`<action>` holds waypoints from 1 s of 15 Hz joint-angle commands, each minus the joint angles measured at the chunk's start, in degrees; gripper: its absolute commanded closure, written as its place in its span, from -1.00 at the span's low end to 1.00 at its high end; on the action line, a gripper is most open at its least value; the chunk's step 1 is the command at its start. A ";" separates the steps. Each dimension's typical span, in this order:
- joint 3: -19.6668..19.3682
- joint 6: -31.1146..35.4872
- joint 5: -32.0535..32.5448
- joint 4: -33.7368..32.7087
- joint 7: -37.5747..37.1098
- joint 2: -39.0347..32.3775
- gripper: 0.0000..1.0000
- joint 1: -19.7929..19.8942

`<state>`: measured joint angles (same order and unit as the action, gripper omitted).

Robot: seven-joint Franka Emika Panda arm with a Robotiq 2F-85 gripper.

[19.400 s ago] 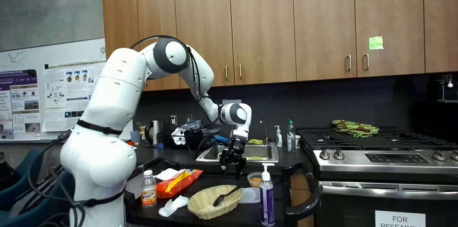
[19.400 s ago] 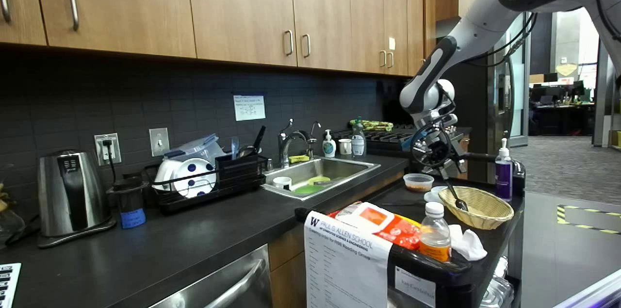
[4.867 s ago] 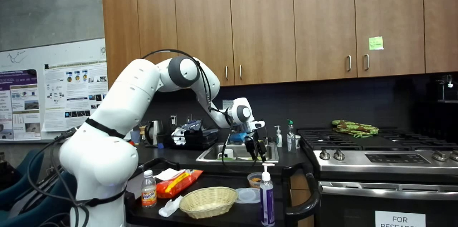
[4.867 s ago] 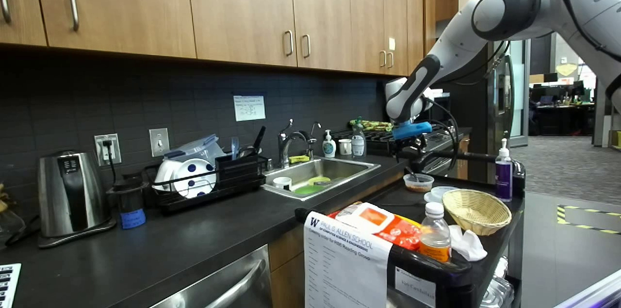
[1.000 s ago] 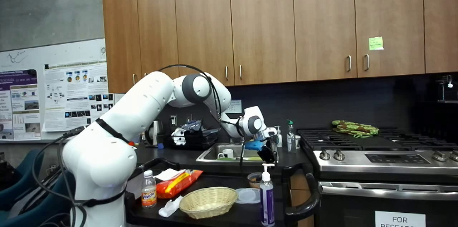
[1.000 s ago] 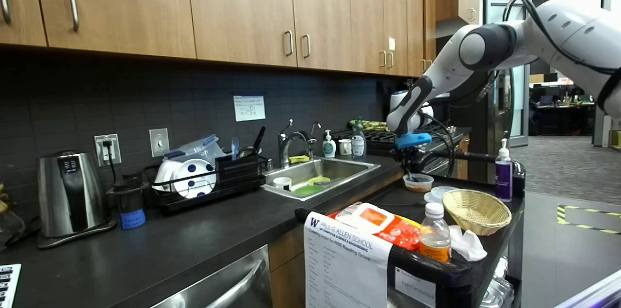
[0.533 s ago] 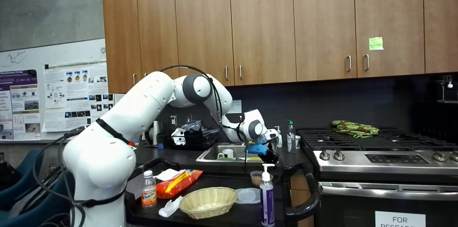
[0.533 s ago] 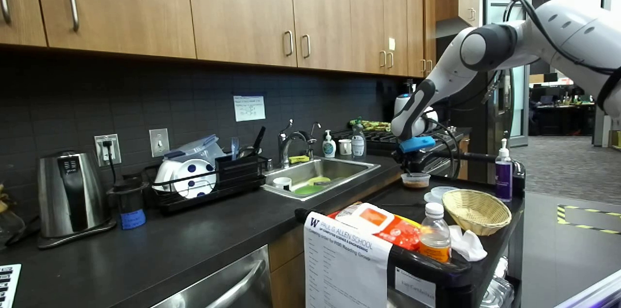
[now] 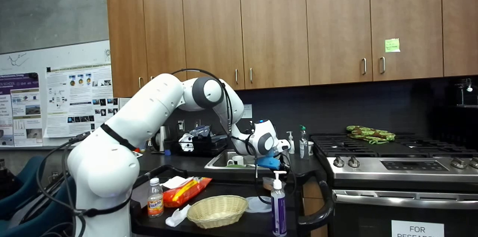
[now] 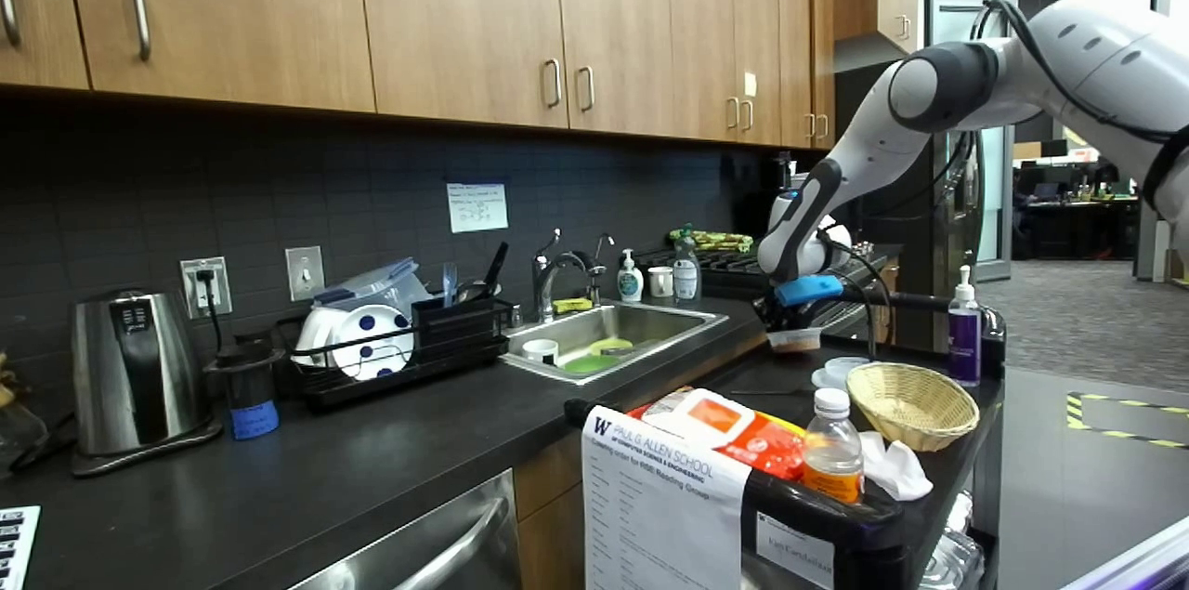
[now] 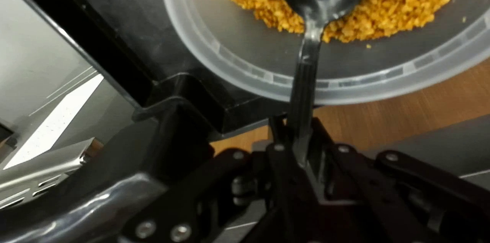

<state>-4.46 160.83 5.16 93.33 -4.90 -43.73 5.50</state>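
Note:
In the wrist view my gripper (image 11: 298, 127) is shut on the handle of a black plastic spoon (image 11: 306, 63). The spoon's bowl lies over golden-brown crumbs (image 11: 398, 2), and its handle crosses the rim of a round clear plastic tub (image 11: 245, 78). In an exterior view that tub (image 10: 795, 339) looks tilted, right under the fingers at the cart's far corner. A purple pump bottle (image 9: 278, 207) and the arm partly hide the tub in an exterior view. A blue piece (image 10: 808, 289) sits on the wrist just above the gripper.
On the black cart stand a wicker basket (image 9: 217, 211), a clear lid (image 9: 257, 205), a crumpled white tissue (image 9: 177, 215), a red bag (image 9: 186, 192) and a juice bottle (image 9: 155, 197). Behind are the sink (image 10: 650, 321) and stove (image 9: 388, 170). A black cart handle (image 9: 317, 222) is close by.
The spoon, earlier in the basket, is now in my gripper. Over the last second the gripper has moved lower and the tub has tilted and shifted slightly.

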 commanded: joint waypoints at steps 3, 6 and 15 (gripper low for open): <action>1.87 1.96 -2.35 7.49 4.32 4.87 0.91 1.33; 1.91 2.34 -2.19 9.18 4.89 6.54 0.91 1.20; 0.35 0.46 -1.29 9.94 3.91 8.39 0.91 -0.55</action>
<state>-3.26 162.44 4.25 101.63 -1.60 -37.58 6.02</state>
